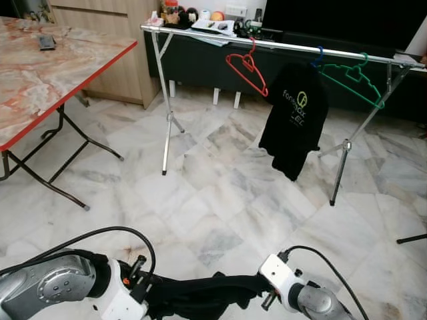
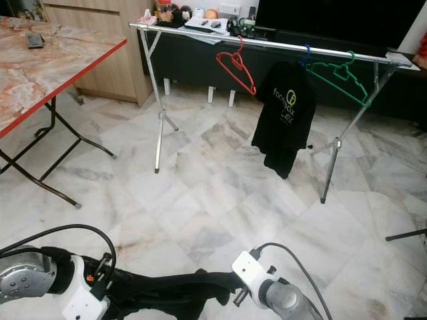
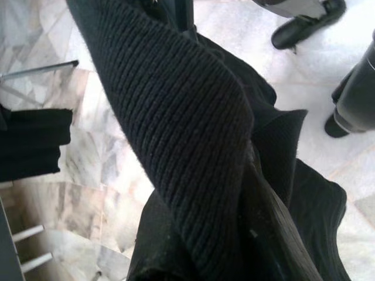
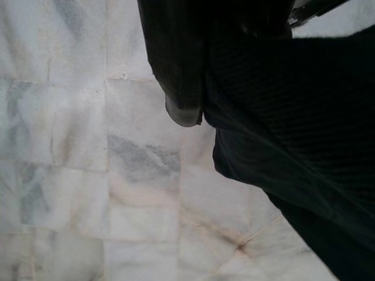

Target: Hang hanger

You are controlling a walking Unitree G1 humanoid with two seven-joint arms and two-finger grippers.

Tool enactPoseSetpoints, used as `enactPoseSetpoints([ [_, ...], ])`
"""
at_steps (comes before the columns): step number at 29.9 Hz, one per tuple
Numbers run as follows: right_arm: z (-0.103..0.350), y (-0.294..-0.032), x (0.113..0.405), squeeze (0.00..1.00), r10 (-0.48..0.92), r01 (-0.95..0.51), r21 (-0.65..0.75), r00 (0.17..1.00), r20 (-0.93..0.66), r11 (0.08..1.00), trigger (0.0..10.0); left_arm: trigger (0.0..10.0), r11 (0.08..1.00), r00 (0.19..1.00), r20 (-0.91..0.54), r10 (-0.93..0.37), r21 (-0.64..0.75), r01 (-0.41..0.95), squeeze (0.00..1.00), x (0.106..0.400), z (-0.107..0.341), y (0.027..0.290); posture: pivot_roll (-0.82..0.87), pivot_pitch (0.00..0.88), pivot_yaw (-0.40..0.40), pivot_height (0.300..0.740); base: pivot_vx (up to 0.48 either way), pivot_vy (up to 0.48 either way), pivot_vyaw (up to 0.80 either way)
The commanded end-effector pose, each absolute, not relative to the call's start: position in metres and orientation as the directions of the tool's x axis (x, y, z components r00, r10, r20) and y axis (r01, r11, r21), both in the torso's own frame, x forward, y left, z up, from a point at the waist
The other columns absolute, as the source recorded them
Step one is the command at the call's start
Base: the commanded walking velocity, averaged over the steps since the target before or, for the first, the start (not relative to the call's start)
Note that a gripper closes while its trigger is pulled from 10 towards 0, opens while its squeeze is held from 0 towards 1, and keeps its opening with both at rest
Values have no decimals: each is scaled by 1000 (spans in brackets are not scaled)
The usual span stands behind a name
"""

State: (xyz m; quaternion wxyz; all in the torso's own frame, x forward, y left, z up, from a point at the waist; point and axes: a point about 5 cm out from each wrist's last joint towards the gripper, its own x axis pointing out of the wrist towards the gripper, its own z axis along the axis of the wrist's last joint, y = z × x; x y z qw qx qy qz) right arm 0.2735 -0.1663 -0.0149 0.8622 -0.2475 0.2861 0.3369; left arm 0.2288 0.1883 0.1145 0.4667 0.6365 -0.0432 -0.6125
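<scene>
Low at the near edge of the head views, a dark black garment [image 1: 200, 297] is stretched between the two arms, its long axis running left to right across the robot's front, well above the marble floor [image 1: 220, 200]. The left hand [image 1: 137, 290] sits at the garment's left end and the right hand [image 1: 267, 293] at its right end, but the cloth hides much of the fingers of both, so I cannot tell how far either is open or what exactly it grips; in the left wrist view thick ribbed knit [image 3: 176, 134] drapes right over the camera. No hanger can be made out inside the garment. The target lies straight ahead and far: a metal clothes rail [image 1: 280, 45] running left to right, parallel to the held cloth, carrying a red hanger [image 1: 247, 70], a black T-shirt [image 1: 293, 120] and a green hanger [image 1: 350, 77]. The rail is well apart from both hands, slightly right of centre, so the right arm looks a little nearer. A marble-patterned worktop [image 1: 47, 67] with a red edge stands far left.
</scene>
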Motion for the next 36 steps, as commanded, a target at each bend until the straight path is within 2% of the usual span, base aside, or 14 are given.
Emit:
enactPoseSetpoints([
  [1, -17, -183, 271, 0, 365, -691, -270, 624, -691, 670, 0, 10000, -621, 194, -770, -608, 613, 489, 0, 222, 110, 190, 158, 162, -80, 740, 0, 0, 0],
  [6, -18, -179, 271, 0, 378, -701, -267, 619, -689, 662, 0, 10000, -605, 181, -723, -667, 667, 436, 0, 221, 111, 180, 159, 165, -79, 740, 0, 0, 0],
  [8, -15, -174, 274, 0, 412, -655, -183, 642, -646, 733, 0, 10000, -626, 186, -742, -644, 650, 431, 0, 221, 108, 182, 167, 169, -75, 740, 0, 0, 0],
  [10, -11, -169, 278, 0, 448, -645, -134, 650, -614, 752, 0, 10000, -637, 217, -763, -609, 633, 440, 0, 225, 105, 188, 167, 168, -73, 740, 0, 0, 0],
  [11, -6, -164, 282, 0, 493, -653, -92, 649, -579, 752, 0, 10000, -647, 276, -789, -550, 611, 457, 0, 232, 102, 197, 165, 168, -72, 740, 0, 0, 0],
  [12, -4, -163, 283, 0, 505, -657, -80, 646, -572, 750, 0, 10000, -645, 300, -795, -528, 605, 467, 0, 234, 100, 200, 163, 168, -72, 740, 0, 0, 0],
  [16, -4, -159, 283, 0, 542, -700, -62, 602, -586, 711, 0, 10000, -625, 323, -792, -518, 608, 490, 0, 236, 96, 204, 161, 166, -73, 740, 0, 0, 0],
  [17, -5, -158, 281, 0, 562, -726, -40, 566, -603, 687, 0, 10000, -623, 323, -784, -530, 619, 479, 0, 235, 94, 202, 164, 166, -75, 740, 0, 0, 0],
  [19, -5, -157, 281, 0, 569, -731, -34, 559, -604, 682, 0, 10000, -624, 318, -781, -537, 621, 474, 0, 235, 94, 201, 164, 166, -75, 740, 0, 0, 0],
  [23, -7, -159, 279, 0, 548, -766, -89, 531, -646, 636, 0, 10000, -577, 301, -721, -624, 685, 444, 0, 232, 96, 192, 165, 163, -74, 740, 0, 0, 0],
  [27, -14, -164, 273, 0, 498, -808, -156, 488, -717, 568, 0, 10000, -577, 312, -712, -630, 697, 426, 0, 234, 97, 192, 168, 161, -75, 740, 0, 0, 0],
  [29, -23, -171, 263, 0, 431, -869, -217, 419, -799, 444, 0, 10000, -558, 315, -706, -634, 701, 444, 0, 234, 97, 195, 168, 156, -76, 740, 0, 0, 0],
  [33, -27, -181, 259, 0, 378, -854, -234, 431, -820, 465, 0, 10000, -539, 308, -690, -655, 712, 449, 0, 232, 99, 196, 172, 156, -75, 740, 0, 0, 0],
  [36, -31, -194, 255, 0, 294, -841, -288, 449, -844, 459, 0, 10000, -547, 271, -703, -657, 693, 470, 0, 226, 98, 200, 173, 155, -73, 740, 0, 0, 0],
])
